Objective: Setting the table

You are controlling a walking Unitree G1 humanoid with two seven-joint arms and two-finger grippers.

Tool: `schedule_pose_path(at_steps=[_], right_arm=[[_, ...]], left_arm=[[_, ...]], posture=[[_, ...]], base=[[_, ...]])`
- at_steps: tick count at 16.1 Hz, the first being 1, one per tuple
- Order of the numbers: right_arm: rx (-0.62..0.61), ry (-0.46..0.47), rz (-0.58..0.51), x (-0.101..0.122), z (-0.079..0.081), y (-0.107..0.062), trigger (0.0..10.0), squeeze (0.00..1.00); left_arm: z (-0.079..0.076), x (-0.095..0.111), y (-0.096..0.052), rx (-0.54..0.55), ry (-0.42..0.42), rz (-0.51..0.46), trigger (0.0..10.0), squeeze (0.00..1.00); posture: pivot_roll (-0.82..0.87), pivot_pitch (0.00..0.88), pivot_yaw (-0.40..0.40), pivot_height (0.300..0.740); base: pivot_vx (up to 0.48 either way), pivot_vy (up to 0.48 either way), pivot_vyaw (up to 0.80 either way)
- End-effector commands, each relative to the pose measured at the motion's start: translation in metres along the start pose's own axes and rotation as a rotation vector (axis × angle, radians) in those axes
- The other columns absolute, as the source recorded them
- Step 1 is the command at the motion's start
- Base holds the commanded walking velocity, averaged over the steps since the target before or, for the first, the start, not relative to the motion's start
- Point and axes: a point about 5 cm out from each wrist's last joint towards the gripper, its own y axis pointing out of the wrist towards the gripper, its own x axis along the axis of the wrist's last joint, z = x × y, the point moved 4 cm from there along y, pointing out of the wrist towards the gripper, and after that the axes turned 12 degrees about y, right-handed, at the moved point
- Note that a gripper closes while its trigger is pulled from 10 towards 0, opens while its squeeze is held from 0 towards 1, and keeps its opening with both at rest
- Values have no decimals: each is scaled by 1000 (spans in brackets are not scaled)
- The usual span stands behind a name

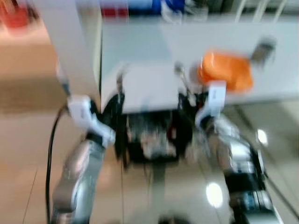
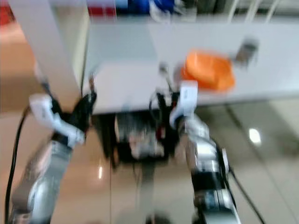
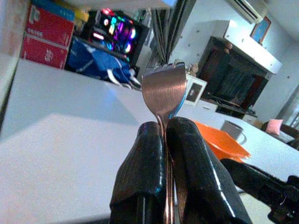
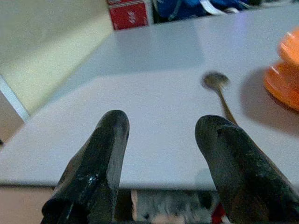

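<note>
Left jaws (image 3: 163, 135) clamp a fork (image 3: 164, 91); right jaws (image 4: 161, 135) gape near a spoon (image 4: 219, 93)

Both eye views look forward and down from the head, blurred, onto the white worktop (image 1: 140, 88) and its orange plate (image 2: 208, 70). Each wrist view looks low and close along its own end effector across that same worktop, sharing the plate.

— What is on the table (image 4: 154, 93)?
— A spoon (image 4: 219, 91), with a bowl (image 1: 225, 70) just to its right and a cup (image 1: 262, 50) behind the bowl (farther right).
— And beyond it?
— Boxes (image 3: 46, 35) and a bag (image 3: 100, 65) at the far edge.
</note>
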Motion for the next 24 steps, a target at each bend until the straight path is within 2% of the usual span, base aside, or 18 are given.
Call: schedule_pose_path(at_steps=[1, 4, 7, 8, 13, 18, 21, 24], right_arm=[[42, -5, -10, 3, 14, 4, 10000, 0], [38, -9, -8, 3, 13, 4, 10000, 0], [39, -7, -9, 3, 13, 4, 10000, 0], [47, -2, -8, 3, 14, 3, 10000, 0], [68, 2, -10, 5, 19, 2, 10000, 0], [143, 23, -37, 11, 31, -1, 10000, 0], [266, 41, -85, 20, 50, -10, 10000, 0], [256, 11, -112, 27, 49, -10, 10000, 0]], left_arm=[[1, 1, -1, -7, 39, 5, 10000, 0], [-5, -4, 1, -23, 56, 24, 10000, 0], [0, -8, 2, 18, 78, 41, 10000, 0], [1, -8, 1, 18, 100, 42, 10000, 0], [0, -11, 1, 24, 95, 56, 10000, 0], [6, -10, 4, 45, 98, 54, 10000, 0], [9, -8, 7, 55, 109, 53, 10000, 0], [10, -7, 11, 53, 114, 48, 10000, 0]], posture=[[-62, 74, -22, 740], [-65, 76, -22, 740], [-66, 78, -24, 740], [-68, 80, -25, 740], [-70, 83, -23, 740], [-73, 83, -19, 740], [-73, 79, -17, 740], [-78, 75, -16, 740]], base=[[465, 0, 0], [448, 0, 0], [0, 0, 0], [270, -394, 0], [256, -402, 0], [96, -415, 0], [80, -414, 0], [0, -416, 0]])
